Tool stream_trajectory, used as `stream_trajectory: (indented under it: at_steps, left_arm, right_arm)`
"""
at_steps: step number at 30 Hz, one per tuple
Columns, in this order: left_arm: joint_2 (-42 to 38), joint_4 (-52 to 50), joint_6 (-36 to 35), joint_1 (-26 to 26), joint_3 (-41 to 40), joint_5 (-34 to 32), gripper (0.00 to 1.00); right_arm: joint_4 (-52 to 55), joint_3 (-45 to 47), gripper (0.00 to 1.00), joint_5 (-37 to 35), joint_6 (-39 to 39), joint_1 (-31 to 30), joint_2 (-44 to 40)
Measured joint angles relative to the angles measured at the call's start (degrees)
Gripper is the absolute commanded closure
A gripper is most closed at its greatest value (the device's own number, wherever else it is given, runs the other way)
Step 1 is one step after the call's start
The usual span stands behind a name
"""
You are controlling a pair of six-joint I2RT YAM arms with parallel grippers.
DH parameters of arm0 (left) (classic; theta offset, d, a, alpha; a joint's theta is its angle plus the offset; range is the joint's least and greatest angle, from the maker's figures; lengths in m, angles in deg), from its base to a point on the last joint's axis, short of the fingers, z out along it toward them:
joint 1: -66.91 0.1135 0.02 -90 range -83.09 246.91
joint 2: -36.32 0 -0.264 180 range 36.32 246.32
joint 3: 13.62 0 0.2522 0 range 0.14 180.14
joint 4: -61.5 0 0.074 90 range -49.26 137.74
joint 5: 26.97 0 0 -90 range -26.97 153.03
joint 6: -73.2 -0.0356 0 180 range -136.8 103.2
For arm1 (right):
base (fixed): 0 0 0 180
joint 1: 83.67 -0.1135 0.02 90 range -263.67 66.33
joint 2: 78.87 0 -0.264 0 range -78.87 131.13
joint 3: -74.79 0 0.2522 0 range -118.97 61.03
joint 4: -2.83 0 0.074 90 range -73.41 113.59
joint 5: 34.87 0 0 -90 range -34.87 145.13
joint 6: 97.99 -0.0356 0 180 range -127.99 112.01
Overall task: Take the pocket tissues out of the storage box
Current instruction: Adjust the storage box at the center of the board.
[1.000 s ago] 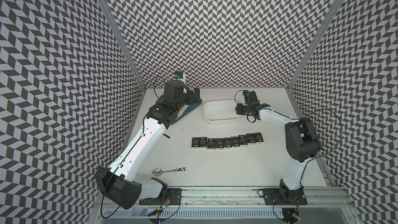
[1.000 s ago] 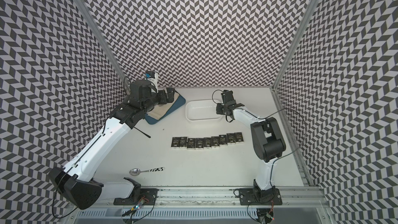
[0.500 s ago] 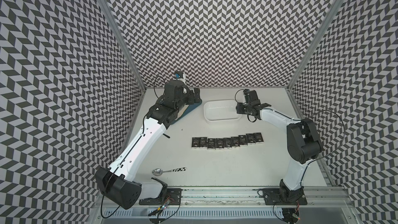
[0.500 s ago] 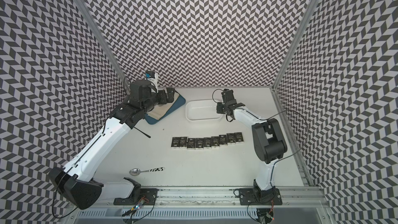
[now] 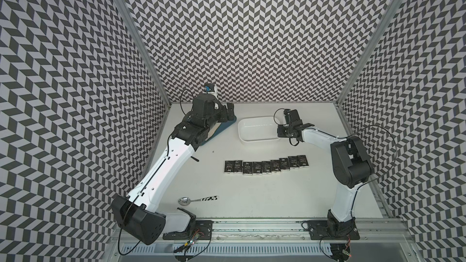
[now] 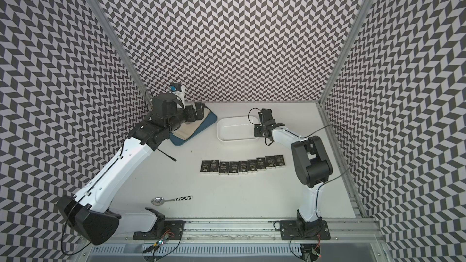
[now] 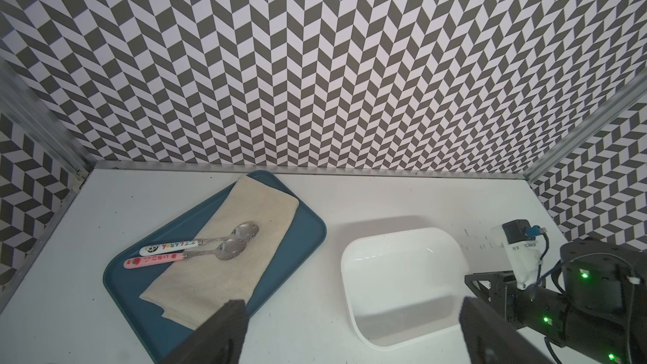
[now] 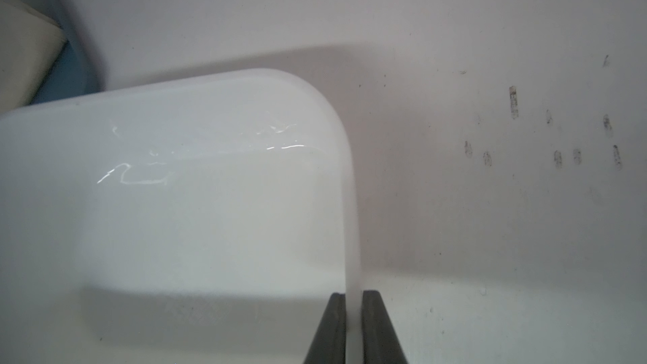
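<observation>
- At the tips of the right gripper: clamped tight on a thin white wall, one dark finger inside the storage box, the other outside.
- Seen in both top views at the short wall of the storage box nearest the right arm, with the right gripper low over the table.
- Inside that wall: a bare, glossy white floor and rounded corners.
- Toward the front, well apart from the storage box: pocket tissues, nine black packets laid flat on the table in a slightly curved row, side by side, white "Face" print legible on some.
- Over at the left gripper: spread wide, gripping nothing, raised above the far end of the blue tray.
- On the blue tray, just beside the storage box: a folded beige cloth, with two spoons lying side by side on it, one white-handled, one pink-handled.
- Near the front of the table, off to the left: a lone spoon with a patterned handle, well apart from the row of packets.
</observation>
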Motion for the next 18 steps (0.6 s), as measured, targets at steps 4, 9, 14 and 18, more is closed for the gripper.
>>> stream_trajectory:
  at_steps: [4, 9, 14, 18]
  left_arm:
    - [0.00, 0.00, 0.00, 0.00, 0.00, -0.02, 0.01]
    - [0.00, 0.00, -0.04, 0.00, 0.00, -0.09, 0.01]
    - [-0.02, 0.00, -0.04, 0.00, -0.02, -0.15, 0.01]
    - [-0.57, -0.02, -0.07, 0.00, -0.26, -0.15, 0.01]
  right_arm:
    - [0.81, -3.98, 0.83, -2.29, 3.65, 0.48, 2.80]
    - [1.70, -10.60, 0.64, -4.70, 6.95, 1.73, 6.97]
    - [5.88, -18.47, 0.52, -6.05, 8.26, 2.78, 8.11]
    - [6.69, -20.90, 0.45, -5.75, 5.35, 3.02, 5.51]
